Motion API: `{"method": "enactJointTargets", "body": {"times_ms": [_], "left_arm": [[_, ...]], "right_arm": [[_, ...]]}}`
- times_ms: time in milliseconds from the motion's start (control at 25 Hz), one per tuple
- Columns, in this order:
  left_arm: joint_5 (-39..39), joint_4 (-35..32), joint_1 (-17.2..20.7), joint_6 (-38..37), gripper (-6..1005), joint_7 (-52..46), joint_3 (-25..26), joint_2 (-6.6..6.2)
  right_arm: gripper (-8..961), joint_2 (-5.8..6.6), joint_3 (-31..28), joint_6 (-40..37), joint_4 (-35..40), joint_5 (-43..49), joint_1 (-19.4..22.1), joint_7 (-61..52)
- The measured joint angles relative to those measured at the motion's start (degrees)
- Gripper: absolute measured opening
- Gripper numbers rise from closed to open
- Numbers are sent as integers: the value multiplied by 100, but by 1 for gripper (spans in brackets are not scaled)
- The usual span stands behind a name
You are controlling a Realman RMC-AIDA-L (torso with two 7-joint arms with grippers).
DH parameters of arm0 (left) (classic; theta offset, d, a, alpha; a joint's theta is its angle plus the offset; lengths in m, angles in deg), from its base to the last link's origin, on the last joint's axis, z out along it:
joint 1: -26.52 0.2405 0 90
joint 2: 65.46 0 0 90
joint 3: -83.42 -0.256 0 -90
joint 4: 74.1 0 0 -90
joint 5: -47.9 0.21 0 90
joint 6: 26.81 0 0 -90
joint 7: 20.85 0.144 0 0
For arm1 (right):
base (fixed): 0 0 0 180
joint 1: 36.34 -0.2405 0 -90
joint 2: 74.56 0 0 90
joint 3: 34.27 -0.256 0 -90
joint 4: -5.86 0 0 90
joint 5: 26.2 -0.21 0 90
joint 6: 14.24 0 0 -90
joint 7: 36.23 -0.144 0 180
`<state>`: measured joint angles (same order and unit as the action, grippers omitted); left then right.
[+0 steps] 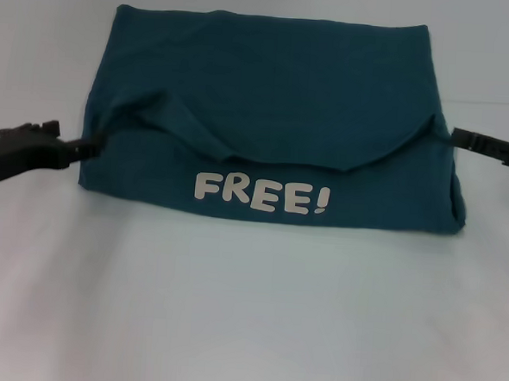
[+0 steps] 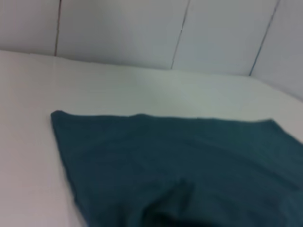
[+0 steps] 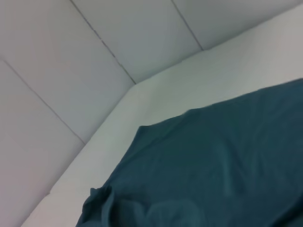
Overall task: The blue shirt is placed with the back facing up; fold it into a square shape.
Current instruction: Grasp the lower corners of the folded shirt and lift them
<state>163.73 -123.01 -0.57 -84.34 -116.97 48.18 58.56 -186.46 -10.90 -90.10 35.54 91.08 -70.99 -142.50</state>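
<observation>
A plain white surface (image 1: 247, 311) fills the head view, and both wrist views show pale panelled walls (image 3: 71, 71) rising behind its far edge, with thin dark seams between the panels. The blue shirt (image 1: 268, 105) lies flat toward the far edge of the surface, centred between the side edges, already folded into a broad block. A curved flap of cloth is turned over toward the near edge and stops just above white lettering reading "FREE!" (image 1: 261, 193), which faces up along the shirt's near border. The left end effector (image 1: 91, 144) meets the shirt at its left edge, where the cloth puckers into a raised ridge against the black fingertips; whether it is open or pinched on the fabric there cannot be told, as the fingers themselves are too hidden by cloth to be sure. The right end effector (image 1: 458, 136) reaches the shirt's right edge at the end of the flap, touching or just beside the cloth, and whether its fingers are wide or narrow cannot be told. The left wrist view looks across the shirt's flat teal expanse to the far edge; the right wrist view shows bunched folds near that arm.
</observation>
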Motion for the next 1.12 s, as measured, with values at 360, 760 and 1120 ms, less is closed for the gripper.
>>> {"method": "enactJointTargets", "body": {"times_ms": [360,760,1120], "left_arm": [[340,171,75,104,875,931,-8,31],[367,639,6,908,875,1724,-145,38],[348,806,-111,1119,876,1838,-432,40]], "right_arm": [[654,-73,-43,-61,-3,-25,141,-34],[654,-96,-72,-35,-38,-37,126,-35],[653,-159,-108,76,-34,-39,122,-27]]}}
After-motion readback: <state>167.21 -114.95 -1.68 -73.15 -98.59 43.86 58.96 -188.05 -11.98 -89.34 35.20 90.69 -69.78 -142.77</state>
